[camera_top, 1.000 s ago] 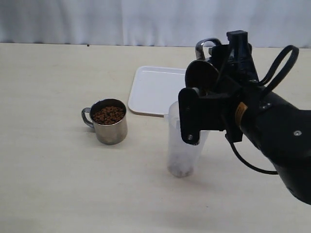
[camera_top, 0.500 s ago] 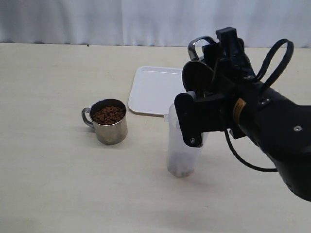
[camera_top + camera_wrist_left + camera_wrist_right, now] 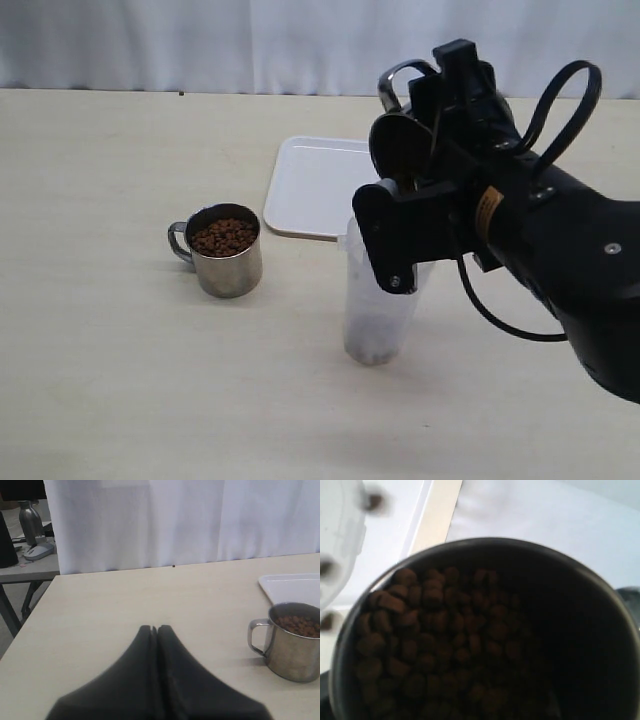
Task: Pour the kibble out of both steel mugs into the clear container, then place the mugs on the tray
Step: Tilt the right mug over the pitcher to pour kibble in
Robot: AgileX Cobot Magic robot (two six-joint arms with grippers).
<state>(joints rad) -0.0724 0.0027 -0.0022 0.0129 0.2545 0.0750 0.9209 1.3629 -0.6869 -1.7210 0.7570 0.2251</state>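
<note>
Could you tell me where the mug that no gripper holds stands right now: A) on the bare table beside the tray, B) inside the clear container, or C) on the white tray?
A: the free mug, full of kibble, stands on the table, off the tray.

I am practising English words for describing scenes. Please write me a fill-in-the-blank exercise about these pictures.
1. The ____ end effector holds one steel mug above the clear container.
2. The other mug stands to the ____ of the container in the exterior view.
3. Both mugs contain ____.
4. The left end effector is shut and holds ____.
Answers: right; left; kibble; nothing.
</note>
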